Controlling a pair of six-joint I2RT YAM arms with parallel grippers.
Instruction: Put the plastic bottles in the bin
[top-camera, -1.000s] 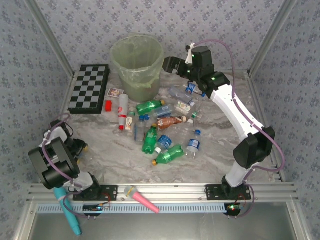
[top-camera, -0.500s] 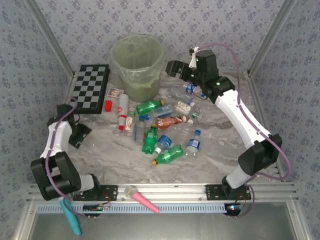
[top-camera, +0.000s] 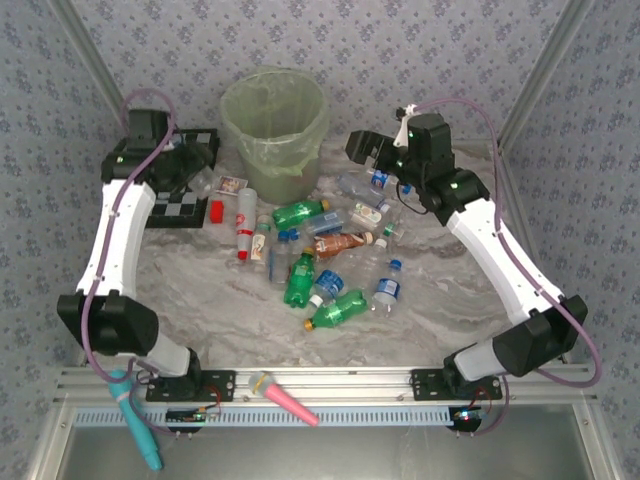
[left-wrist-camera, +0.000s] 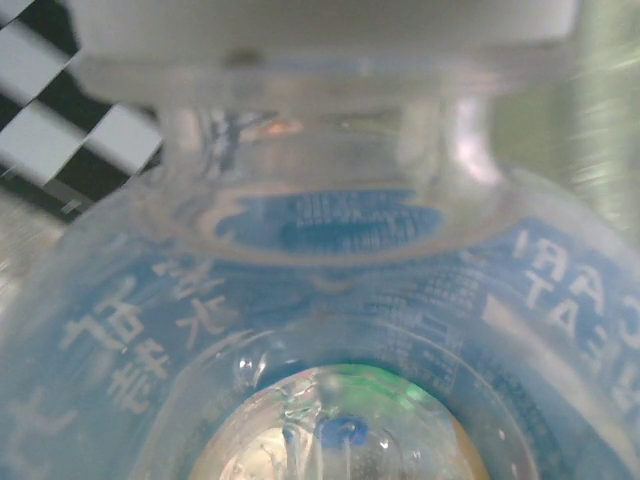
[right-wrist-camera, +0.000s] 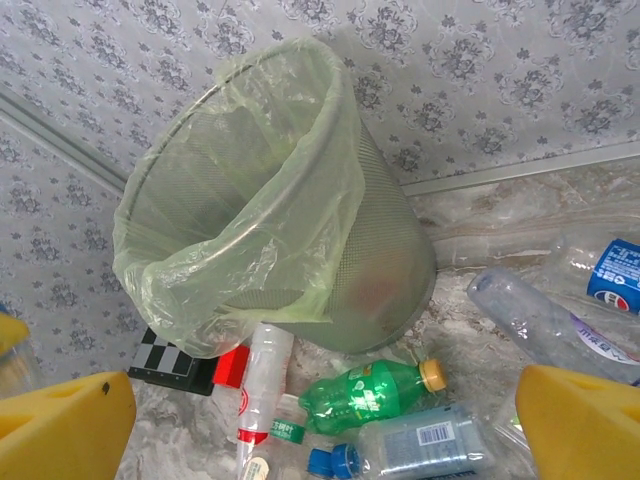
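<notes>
Barely begun, I judge: the left hand (top-camera: 188, 165) is clamped on a clear blue-labelled bottle (left-wrist-camera: 330, 330) at upper left over the chessboard (top-camera: 170, 205), short of the bin (top-camera: 278, 150); the right hand (top-camera: 362, 148) gapes empty; roughly a dozen plastic bottles (top-camera: 300, 280) still litter the tabletop (top-camera: 220, 310).

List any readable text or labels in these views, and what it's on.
No text reads cleanly.
Clear bottle, left wrist view: white characters on blue label, blurred, cropped.
Barcoded bottle: digits too small.
Blue-labelled bottle: print too small.
White bottle: red print blurred.
</notes>
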